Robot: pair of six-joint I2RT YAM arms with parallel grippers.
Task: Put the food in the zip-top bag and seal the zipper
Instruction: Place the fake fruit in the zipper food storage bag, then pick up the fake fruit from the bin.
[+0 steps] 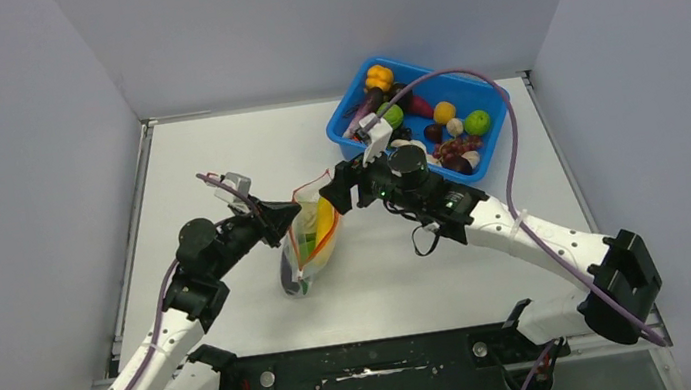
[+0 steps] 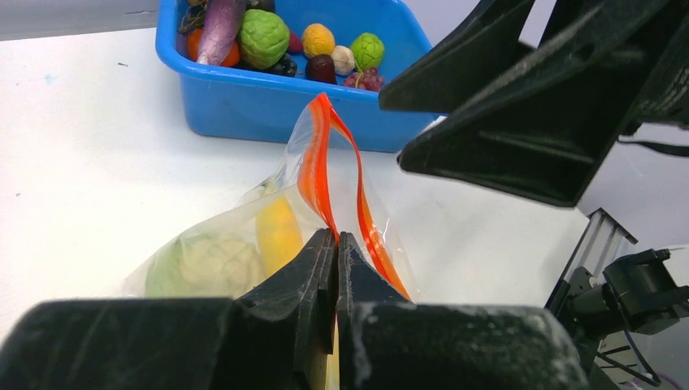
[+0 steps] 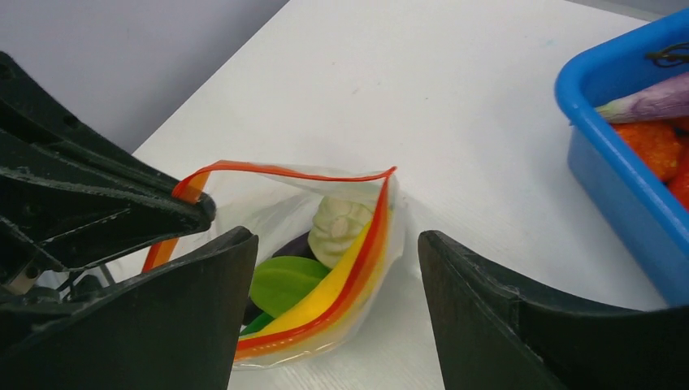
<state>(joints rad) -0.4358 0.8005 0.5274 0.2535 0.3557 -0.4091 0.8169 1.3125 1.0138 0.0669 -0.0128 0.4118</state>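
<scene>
White surface (image 1: 217,171) fills the middle of the top view, boxed by grey walls (image 1: 13,148) at left, back and right.

Both arms reach in from the bottom edge. The left arm (image 1: 168,329) comes from the lower left and the right arm (image 1: 528,231) from the lower right. They meet just left of centre.

Blue bin (image 1: 342,120) sits upper right of centre, close behind the right arm's wrist. It holds loose food:
- an orange lumpy piece (image 1: 379,78) at the back
- a green round fruit (image 1: 478,122) at the right
- a purple eggplant (image 2: 221,28)
- a cluster of dark grapes (image 1: 457,150)

A purple cable (image 1: 507,148) arcs over the bin's back and right rim.

Zip-top bag (image 1: 308,245) lies on the surface at frame centre, between the two wrists and in front of the bin without touching it. Its mouth gapes. The two halves of the red-orange zipper (image 2: 313,162) stand apart and join only at the ends.

Inside the bag:
- a yellow banana (image 3: 341,272) along the lower lip
- a pale bumpy round fruit (image 3: 341,223)
- a green leaf-shaped piece (image 3: 284,284)
- something dark purple behind it, too hidden to name

Left pincer (image 2: 336,240) is clamped tight on the zipper partway along the left lip of the mouth, with the strip running out from between its fingers.

Right pincer (image 3: 335,237) stands wide and empty. Both fingers sit beside the bag's mouth at its right edge, not over the opening. In the left wrist view its black fingers block the upper right.
</scene>
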